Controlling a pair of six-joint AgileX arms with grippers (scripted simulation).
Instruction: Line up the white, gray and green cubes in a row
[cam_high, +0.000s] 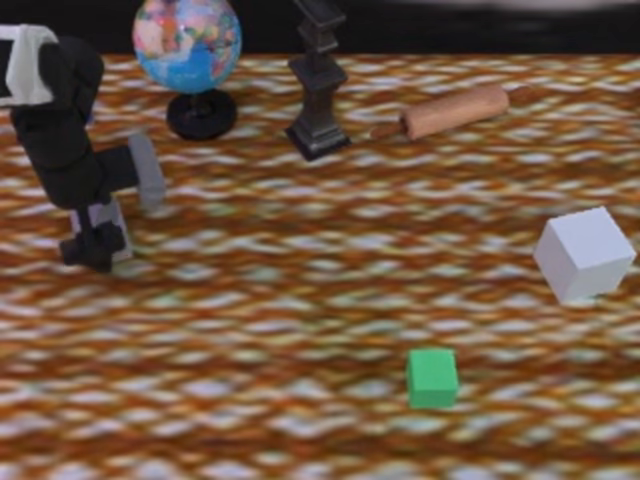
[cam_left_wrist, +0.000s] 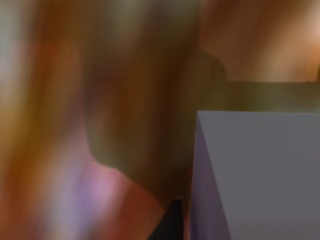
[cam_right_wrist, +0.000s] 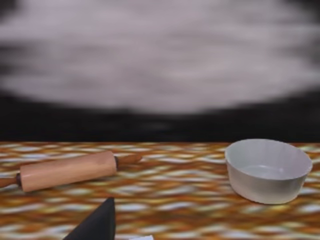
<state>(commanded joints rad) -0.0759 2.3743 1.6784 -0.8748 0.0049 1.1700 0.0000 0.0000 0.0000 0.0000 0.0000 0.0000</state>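
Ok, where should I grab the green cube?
Come straight down on the green cube and pinch two opposite flat side faces. It sits flat and nearly square to the table edges, with bare table all around, so nothing blocks the fingers.

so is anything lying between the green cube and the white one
Nothing visible does. In the top view the patterned table is bare between the green cube and the white cube. The rolling pin, globe and dark stand sit farther back.
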